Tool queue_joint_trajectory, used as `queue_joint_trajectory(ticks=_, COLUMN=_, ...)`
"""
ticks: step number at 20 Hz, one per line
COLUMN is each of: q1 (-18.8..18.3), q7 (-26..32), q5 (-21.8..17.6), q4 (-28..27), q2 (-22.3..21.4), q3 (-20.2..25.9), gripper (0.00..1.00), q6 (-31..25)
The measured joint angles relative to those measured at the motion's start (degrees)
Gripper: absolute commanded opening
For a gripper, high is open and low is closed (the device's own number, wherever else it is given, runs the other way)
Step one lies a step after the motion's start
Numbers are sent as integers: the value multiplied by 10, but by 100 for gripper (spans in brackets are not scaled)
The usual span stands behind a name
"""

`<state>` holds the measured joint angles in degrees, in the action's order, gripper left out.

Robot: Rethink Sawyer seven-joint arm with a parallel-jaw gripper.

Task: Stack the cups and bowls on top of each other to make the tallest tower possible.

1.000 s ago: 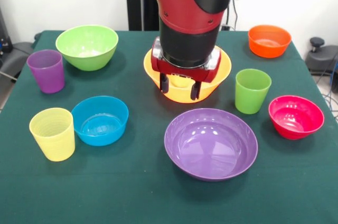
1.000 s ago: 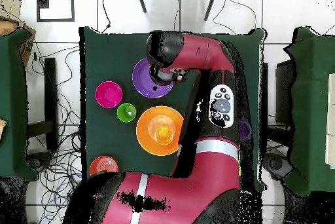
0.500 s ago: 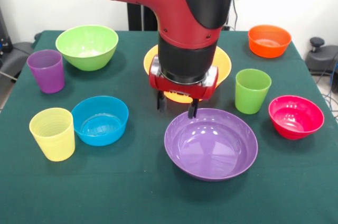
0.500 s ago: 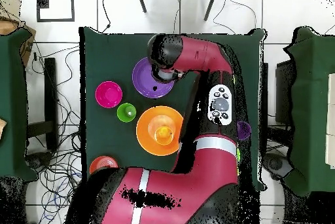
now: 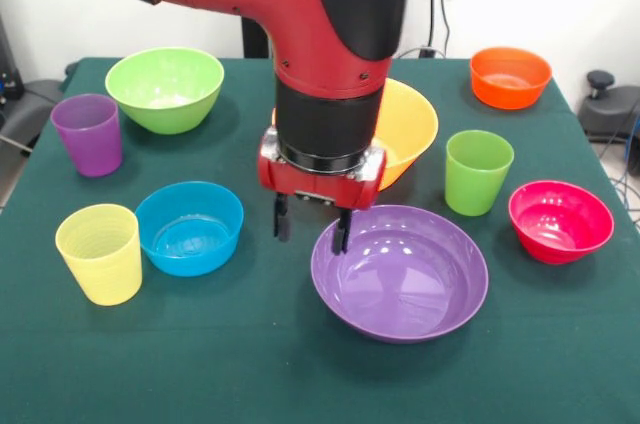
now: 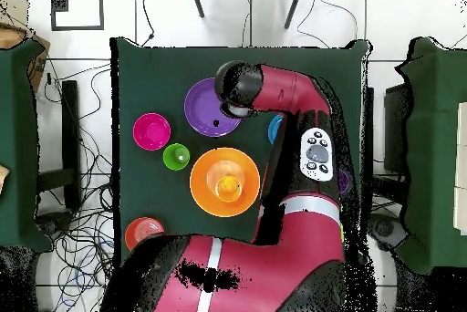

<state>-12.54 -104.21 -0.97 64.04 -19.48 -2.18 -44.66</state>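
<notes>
My gripper [image 5: 312,227] is open and holds nothing. It hangs low at the far-left rim of the wide purple bowl [image 5: 400,274]. One fingertip [image 5: 342,234] is at the rim and the other stands outside over the cloth. The large orange-yellow bowl [image 5: 408,129] sits behind the wrist, half hidden. In the overhead view the orange-yellow bowl [image 6: 223,182] has a small orange round shape [image 6: 227,184] in its middle, and the purple bowl [image 6: 206,108] lies partly under the arm's wrist. A small cup or bowl sits inside the orange-yellow bowl; all other bowls and cups stand singly on the table.
Left of the gripper are a blue bowl [image 5: 190,227], a pale yellow cup [image 5: 100,252], a purple cup [image 5: 88,134] and a light green bowl [image 5: 165,89]. To the right stand a green cup [image 5: 478,172], a pink-red bowl [image 5: 560,221] and an orange-red bowl [image 5: 510,77].
The gripper has left the orange-yellow bowl, coming toward the near side and slightly left, down to the purple bowl's rim. No bowl or cup has moved.
</notes>
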Motion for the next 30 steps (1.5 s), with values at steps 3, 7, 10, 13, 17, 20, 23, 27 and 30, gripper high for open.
queue_joint_trajectory(ticks=3, q1=-7, q7=0, q5=0, q4=16, q2=0, q3=0, gripper=100, q6=6)
queue_joint_trajectory(ticks=7, q1=-10, q7=0, q5=0, q4=34, q2=0, q3=0, gripper=100, q6=4)
queue_joint_trajectory(ticks=10, q1=-8, q7=0, q5=-6, q4=41, q2=1, q3=0, gripper=100, q6=4)
queue_joint_trajectory(ticks=13, q1=-6, q7=0, q5=-13, q4=43, q2=6, q3=0, gripper=100, q6=4)
queue_joint_trajectory(ticks=17, q1=-1, q7=0, q5=-20, q4=43, q2=13, q3=-1, gripper=100, q6=4)
queue_joint_trajectory(ticks=20, q1=3, q7=0, q5=-20, q4=43, q2=22, q3=-3, gripper=100, q6=4)
queue_joint_trajectory(ticks=23, q1=7, q7=0, q5=-20, q4=43, q2=29, q3=-4, gripper=100, q6=4)
queue_joint_trajectory(ticks=27, q1=12, q7=0, q5=-20, q4=43, q2=41, q3=-4, gripper=100, q6=4)
queue_joint_trajectory(ticks=30, q1=14, q7=0, q5=-20, q4=43, q2=44, q3=-4, gripper=100, q6=4)
